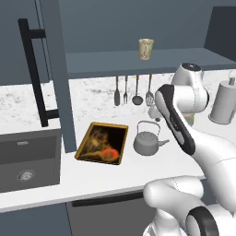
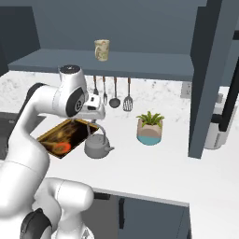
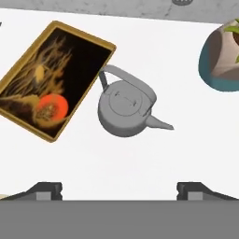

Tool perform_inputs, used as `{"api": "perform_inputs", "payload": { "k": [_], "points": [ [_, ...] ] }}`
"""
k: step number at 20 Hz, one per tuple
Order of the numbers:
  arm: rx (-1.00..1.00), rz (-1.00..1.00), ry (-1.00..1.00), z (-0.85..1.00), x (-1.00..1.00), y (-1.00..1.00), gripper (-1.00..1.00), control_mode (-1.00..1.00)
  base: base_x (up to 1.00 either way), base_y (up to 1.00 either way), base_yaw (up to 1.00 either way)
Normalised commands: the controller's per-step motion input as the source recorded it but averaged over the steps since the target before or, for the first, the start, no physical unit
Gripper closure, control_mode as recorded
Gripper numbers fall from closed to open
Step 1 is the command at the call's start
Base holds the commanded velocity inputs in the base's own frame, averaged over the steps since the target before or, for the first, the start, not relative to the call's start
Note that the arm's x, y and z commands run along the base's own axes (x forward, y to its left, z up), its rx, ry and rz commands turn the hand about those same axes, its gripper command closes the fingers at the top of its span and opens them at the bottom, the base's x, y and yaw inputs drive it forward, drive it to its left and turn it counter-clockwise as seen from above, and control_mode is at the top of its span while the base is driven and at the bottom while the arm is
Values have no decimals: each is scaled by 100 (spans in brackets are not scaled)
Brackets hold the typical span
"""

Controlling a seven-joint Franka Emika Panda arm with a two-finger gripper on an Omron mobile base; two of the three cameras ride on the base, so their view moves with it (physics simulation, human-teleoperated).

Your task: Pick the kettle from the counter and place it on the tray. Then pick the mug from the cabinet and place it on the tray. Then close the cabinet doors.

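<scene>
Kettle (image 3: 125,108) is found upright on the counter (image 1: 106,175), not yet lifted; its spout is turned away from the tray (image 3: 52,77) and its wire handle is arched over the lid. Its body is set just beside the tray's near corner, apart from the rim as seen in the hand view. The short hop to the tray is judged to be the reason for this start position.

Tray is laid flat on the counter, between the sink basin (image 1: 27,161) and the kettle, its dark patterned inside bare of any object.

Gripper (image 2: 95,122) is held above the kettle, pointed downward, with the jaws spread wide and nothing between them; the two fingertips (image 3: 46,190) are seen far apart at the bottom of the hand view. This wide stance is judged to suit a descent onto the handle or the body. The kettle is framed a little off centre, so some alignment is probably needed first.

Mug (image 1: 146,48) is stood on the shelf of the cabinet (image 2: 116,63), well above the work area, untouched. Cabinet doors (image 1: 50,73) are swung open, so the shelf is left reachable.

Plant pot (image 2: 150,129) is placed near the kettle, on its spout side; clearance there is judged adequate.
</scene>
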Motion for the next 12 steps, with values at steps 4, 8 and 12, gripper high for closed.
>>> {"api": "perform_inputs", "payload": {
  "k": [4, 8, 12],
  "points": [
    [-22, 2, -1, -77, 24, -20, -100, -100, 0, 0, 0],
    [-18, 13, 0, -53, 55, -6, -100, -100, 0, 0, 0],
    [-6, 16, 0, -30, 65, -3, -100, -100, 0, 0, 0]
  ]
}}
